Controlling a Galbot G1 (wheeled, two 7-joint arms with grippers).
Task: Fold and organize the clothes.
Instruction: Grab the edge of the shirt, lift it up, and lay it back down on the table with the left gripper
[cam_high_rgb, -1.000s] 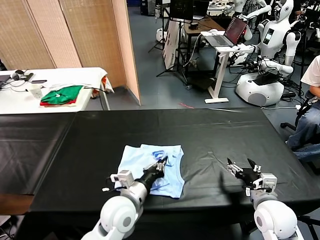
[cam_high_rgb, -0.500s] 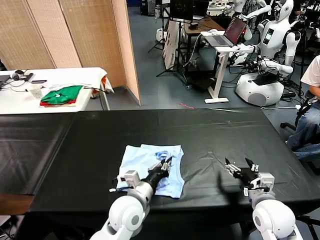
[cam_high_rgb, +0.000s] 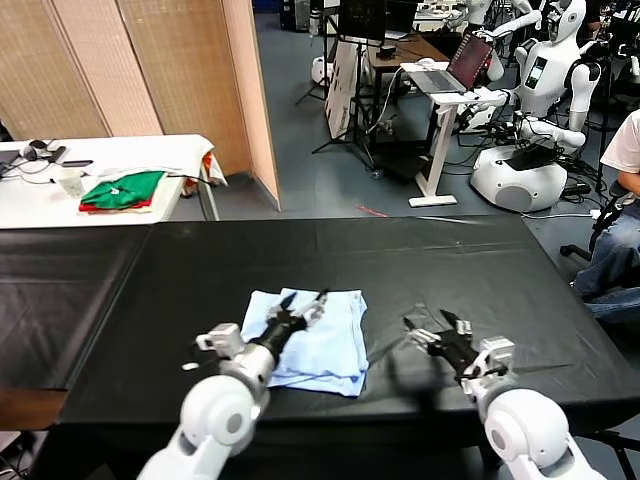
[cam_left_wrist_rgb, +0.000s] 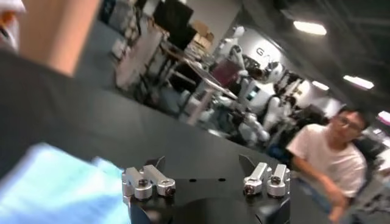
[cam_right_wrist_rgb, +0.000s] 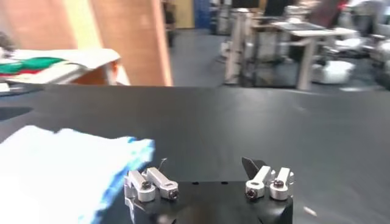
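The light-blue T-shirt (cam_high_rgb: 308, 340) lies flat on the black desk (cam_high_rgb: 450, 270), toward the robot's side and a little left of the middle. It is already a compact, roughly square bundle with layered edges showing along its near side, so most of the folding looks done. One near corner looks a bit loose and the stack is not perfectly squared, though that is hard to judge from here.

The left gripper (cam_high_rgb: 300, 305) hangs over the far part of the shirt with its fingers spread wide and nothing between them; I cannot tell whether the tips touch the cloth. The right gripper (cam_high_rgb: 432, 330) sits just to the right of the shirt, over bare desk, and its fingers are also apart and empty. From its wrist view the shirt's edge lies close off to one side of the fingers.

What seems left is the tidying part: perhaps one more fold or a smoothing press, then moving the bundle to wherever it belongs. No obvious spot for it shows on this desk. Some green-and-red folded garments (cam_high_rgb: 123, 190) lie on a white side table (cam_high_rgb: 120, 150) well off to the left, away from the work.
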